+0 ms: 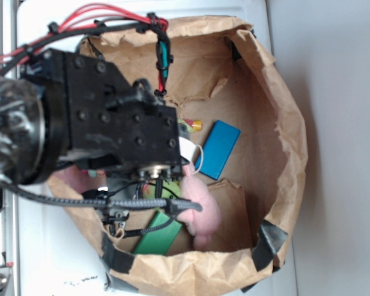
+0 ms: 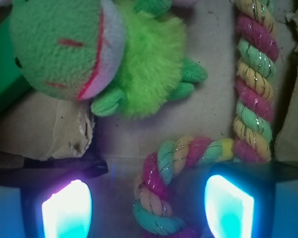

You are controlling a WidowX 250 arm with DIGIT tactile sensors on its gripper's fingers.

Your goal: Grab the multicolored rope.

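multicolored rope, twisted pink, yellow, green strands, hooked end

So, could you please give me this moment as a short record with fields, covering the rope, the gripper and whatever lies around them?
target: thick twisted rope striped pink, yellow and green, hooked end curling between the fingers
gripper: open, glowing finger pads on either side of the hook, nothing clamped
neighbour: fuzzy green plush toy, left of the rope in the wrist view, apart from it
container: crumpled brown paper bag, opened wide
also inside: blue flat rectangular block, green flat block, pink plush toy
rope in exterior view: mostly hidden behind the arm
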